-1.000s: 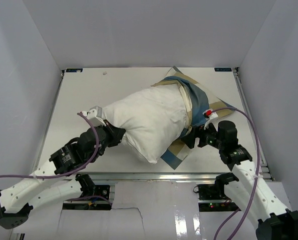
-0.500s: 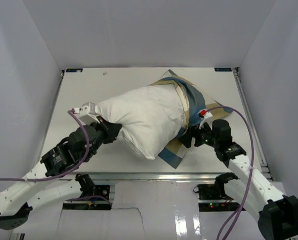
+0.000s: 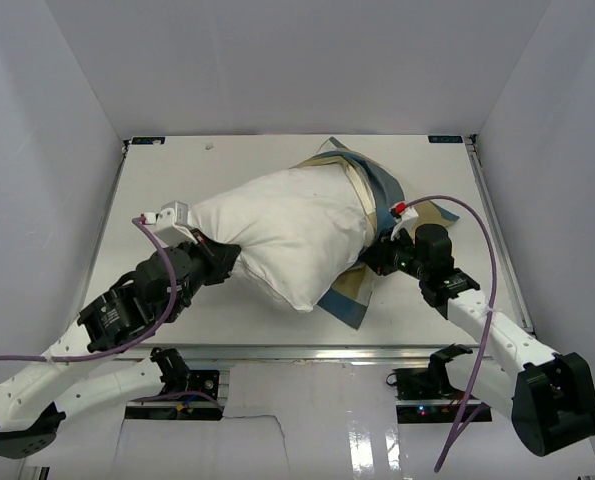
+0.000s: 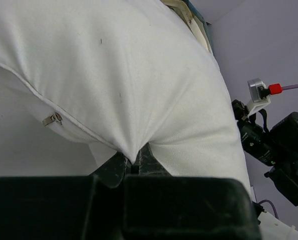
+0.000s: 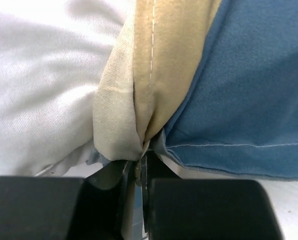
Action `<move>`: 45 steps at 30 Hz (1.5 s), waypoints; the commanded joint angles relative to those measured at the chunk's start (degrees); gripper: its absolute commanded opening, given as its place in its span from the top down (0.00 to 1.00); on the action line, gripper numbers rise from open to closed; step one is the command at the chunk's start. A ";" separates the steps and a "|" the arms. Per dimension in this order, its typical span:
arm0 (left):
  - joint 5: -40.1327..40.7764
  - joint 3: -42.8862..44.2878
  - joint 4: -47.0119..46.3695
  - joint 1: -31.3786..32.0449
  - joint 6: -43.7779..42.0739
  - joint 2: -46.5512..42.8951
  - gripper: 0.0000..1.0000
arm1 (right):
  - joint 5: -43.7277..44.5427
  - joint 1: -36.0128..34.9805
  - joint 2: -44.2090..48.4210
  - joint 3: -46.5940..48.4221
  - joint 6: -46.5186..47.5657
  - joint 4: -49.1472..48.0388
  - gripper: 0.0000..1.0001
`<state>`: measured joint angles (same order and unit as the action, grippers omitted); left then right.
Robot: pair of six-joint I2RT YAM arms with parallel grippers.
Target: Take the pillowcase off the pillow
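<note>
- White table [image 3: 167, 190] boxed in by plain pale walls [image 3: 67, 100]; both arms reach in from 6 o'clock.
- Pillow [image 3: 287, 235] lies slantwise mid-table, mostly bare. Pillowcase [image 3: 382, 190] is bunched round its 2 o'clock end, with a flap trailing underneath toward 5 o'clock.
- Left gripper [image 4: 135, 167] is clenched on a pinch of pillow fabric at the 8 o'clock corner, near the seam with its zip pull [image 4: 51, 119].
- Right gripper [image 5: 138, 170] is pinched tight on a fold of the tan hem, at 4 o'clock of the pillow, with the blue panel just beside the fold.
- Step in hand, by my reading: anchor and strip. Left should hold firm or draw toward 8 o'clock. Right should drag the hem toward 2 o'clock, along the pillow's long axis and low to the table, so the cover slides off rather than cinching.
- Risk: the right pinch looks shallow and may slip, and a sideways pull would only twist the bunch.
- Writing: none legible. Small blue tags [image 3: 147, 140] at the far table corners may carry print, but are too small to tell.
</note>
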<state>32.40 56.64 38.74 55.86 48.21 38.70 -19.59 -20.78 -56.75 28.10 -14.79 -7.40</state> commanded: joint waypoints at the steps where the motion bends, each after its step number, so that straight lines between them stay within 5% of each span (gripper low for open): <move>1: 2.04 6.10 -0.78 0.04 -0.92 -0.82 1.00 | 8.24 0.03 -0.46 1.17 -1.56 -6.14 0.92; 10: 3.81 20.86 4.67 0.04 -5.66 -2.57 1.00 | 22.05 6.60 -7.57 2.40 -5.86 -5.96 0.92; 23: 2.75 32.03 9.77 -0.04 -9.53 -7.67 1.00 | 21.53 27.45 -14.87 3.37 -10.78 -7.98 0.92; 35: 16.54 44.68 14.78 0.04 -19.02 -1.70 1.00 | 18.54 33.43 -18.39 9.78 -13.69 -6.49 0.92; 45: 14.10 53.66 15.31 0.04 -18.68 -0.11 1.00 | 16.78 36.60 -22.79 12.77 -15.09 -7.37 0.92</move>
<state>33.26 101.86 64.07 57.12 32.32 44.99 -25.98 8.64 -75.90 39.59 -31.59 -14.02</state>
